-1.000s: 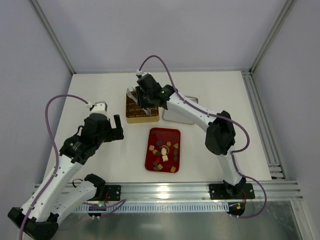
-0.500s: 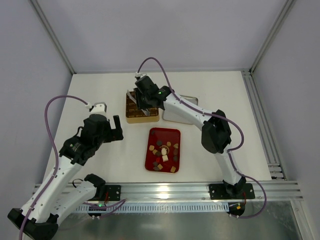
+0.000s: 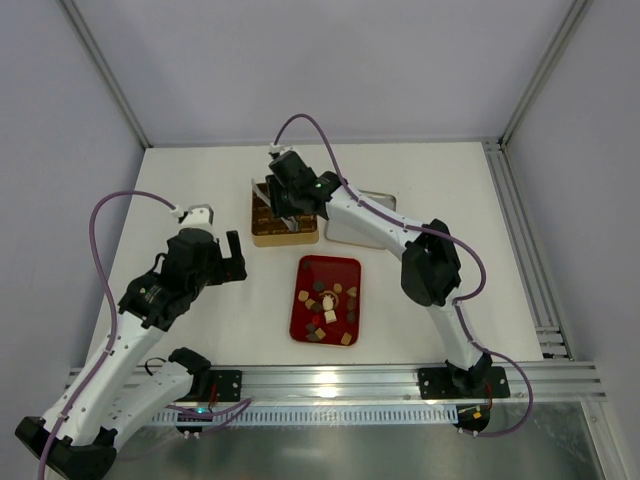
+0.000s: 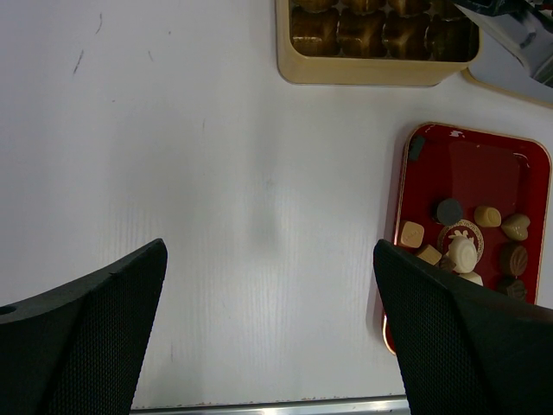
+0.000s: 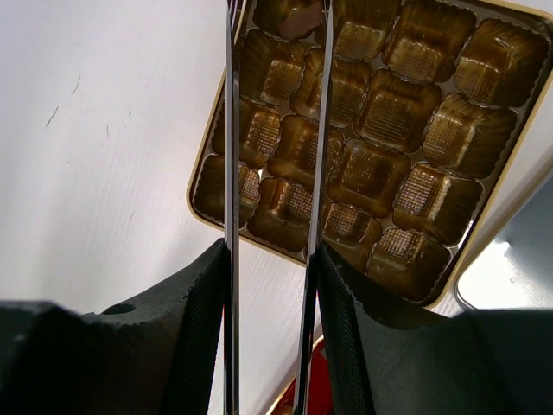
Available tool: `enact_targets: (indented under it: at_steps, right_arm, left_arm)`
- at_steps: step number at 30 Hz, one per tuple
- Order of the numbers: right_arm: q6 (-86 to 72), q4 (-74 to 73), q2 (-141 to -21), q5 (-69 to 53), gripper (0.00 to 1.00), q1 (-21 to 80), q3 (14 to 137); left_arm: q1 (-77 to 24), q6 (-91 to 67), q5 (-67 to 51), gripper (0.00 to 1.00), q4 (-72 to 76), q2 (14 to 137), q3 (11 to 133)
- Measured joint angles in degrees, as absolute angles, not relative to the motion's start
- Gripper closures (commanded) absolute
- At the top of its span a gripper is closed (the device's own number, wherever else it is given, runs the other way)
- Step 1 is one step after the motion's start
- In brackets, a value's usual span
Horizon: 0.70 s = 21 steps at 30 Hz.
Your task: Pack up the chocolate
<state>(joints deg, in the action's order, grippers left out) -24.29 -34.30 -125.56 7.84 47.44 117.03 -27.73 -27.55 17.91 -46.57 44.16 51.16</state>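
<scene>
Several small chocolates point(image 3: 326, 305), dark brown, tan and cream, lie in the red tray point(image 3: 330, 264); they also show in the left wrist view point(image 4: 458, 246). The gold box point(image 3: 285, 238) with gridded compartments sits behind the tray. My right gripper point(image 3: 282, 203) hovers over the box, part open, and its two thin metal blades reach over the box's point(image 5: 389, 112) left compartments. A dark piece point(image 5: 292, 17) sits in a far compartment between the blade tips. My left gripper point(image 3: 236, 248) is open and empty over bare table, left of the tray point(image 4: 484, 164).
A silver lid point(image 3: 356, 232) lies right of the gold box. The table's near edge with a metal rail point(image 4: 276, 405) is just below my left gripper point(image 4: 268, 346). Walls enclose the table at the back and sides.
My right gripper has moved slightly down over the gold box. The left arm has not moved.
</scene>
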Motion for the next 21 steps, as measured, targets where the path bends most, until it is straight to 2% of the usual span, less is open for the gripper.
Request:
enact_targets:
  at_steps: [12,21]
  right_arm:
    - [-23.92,-34.39,-123.33,9.58,0.54,47.44,115.48]
    - [-25.04,-33.43,-97.38,11.18,0.54,47.44,91.85]
  left_arm:
    - [-27.73,-27.55,17.91,0.0,-46.57,44.12,51.16]
    - [-27.7,-27.57,17.87,0.0,-46.52,44.07,51.16]
